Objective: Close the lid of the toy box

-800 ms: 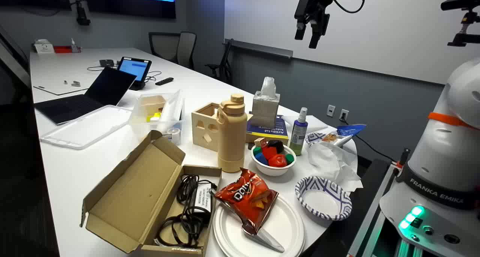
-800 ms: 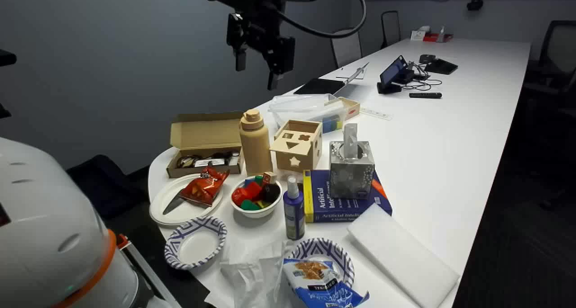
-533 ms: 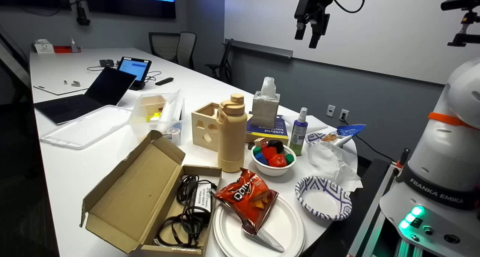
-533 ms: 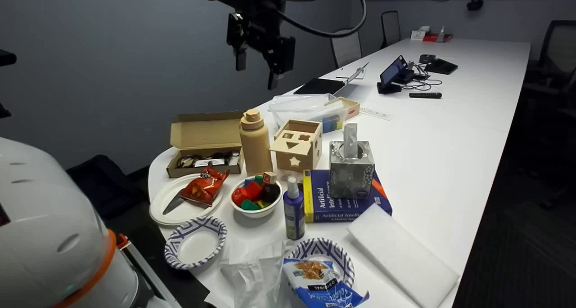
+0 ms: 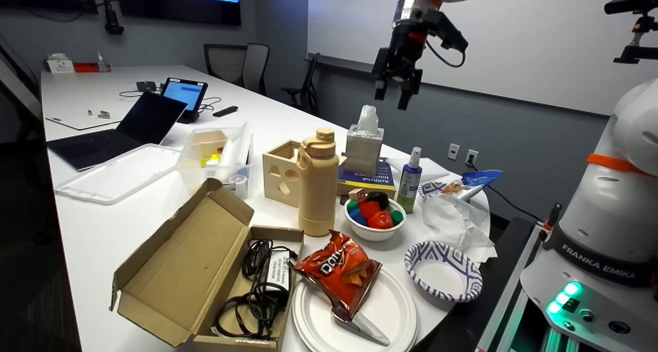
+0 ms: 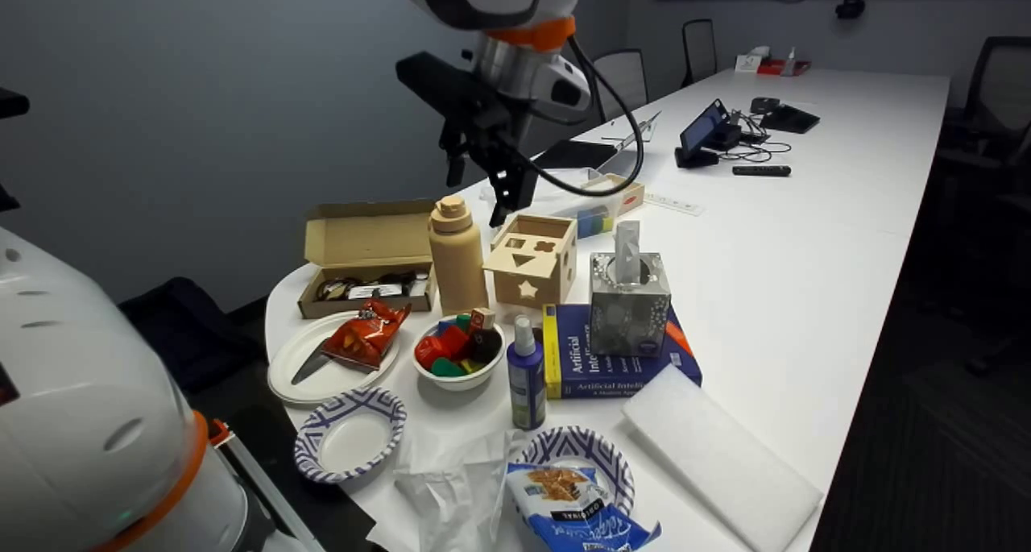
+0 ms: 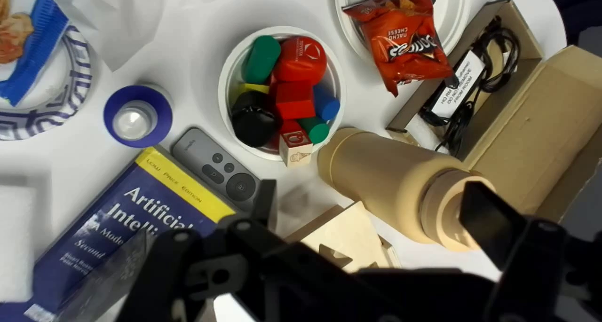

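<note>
The toy box is a wooden shape-sorter box [image 6: 507, 288], standing upright; it also shows in an exterior view [image 5: 272, 185], partly behind the tan bottle. Its lid is a flat wooden panel with cut-out shapes [image 6: 501, 259]. The lid sits partly slid out, overhanging the star-holed face, with the top uncovered at the opposite end. The wrist view shows part of the lid [image 7: 348, 230]; my gripper body hides the rest. My gripper [image 6: 478, 192] is open and empty, in the air above the toy box and bottle; it also shows in an exterior view [image 5: 391, 97].
A tall tan bottle [image 6: 457, 266] stands close beside the toy box. A tissue box [image 6: 628, 318] on a thick blue book [image 6: 576, 350], a bowl of blocks [image 6: 459, 381] and a spray bottle [image 6: 527, 387] are near. A clear plastic tub [image 5: 193, 156] and an open cardboard box [image 5: 185, 259] lie around.
My gripper has moved down toward the table, leftward in one exterior view and slightly rightward in another. It stays open. The toy box, lid and other objects have not moved.
</note>
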### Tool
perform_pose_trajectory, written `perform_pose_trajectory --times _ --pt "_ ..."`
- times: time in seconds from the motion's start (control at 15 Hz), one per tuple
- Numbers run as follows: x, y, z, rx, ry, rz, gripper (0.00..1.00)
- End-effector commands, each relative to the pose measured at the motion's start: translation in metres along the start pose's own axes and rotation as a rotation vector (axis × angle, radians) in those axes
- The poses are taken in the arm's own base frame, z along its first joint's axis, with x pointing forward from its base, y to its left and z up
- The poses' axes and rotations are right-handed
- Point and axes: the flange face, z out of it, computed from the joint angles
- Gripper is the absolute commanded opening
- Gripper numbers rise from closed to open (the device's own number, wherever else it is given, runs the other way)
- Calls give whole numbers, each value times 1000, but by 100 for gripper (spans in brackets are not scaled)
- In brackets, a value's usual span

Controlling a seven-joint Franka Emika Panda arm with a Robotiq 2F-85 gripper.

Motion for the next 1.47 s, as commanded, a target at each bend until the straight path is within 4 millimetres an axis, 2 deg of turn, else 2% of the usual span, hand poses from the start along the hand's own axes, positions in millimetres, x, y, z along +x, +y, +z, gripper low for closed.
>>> perform_pose_trajectory --times 0.0,0.27,0.67,1.13,1.4 --pt "32 15 45 62 -15 27 100" --pt "57 33 85 20 26 68 100" --pt "83 34 135 -61 73 71 100" --pt "93 34 164 -150 147 94 100" --pt "91 41 170 -218 194 130 100"
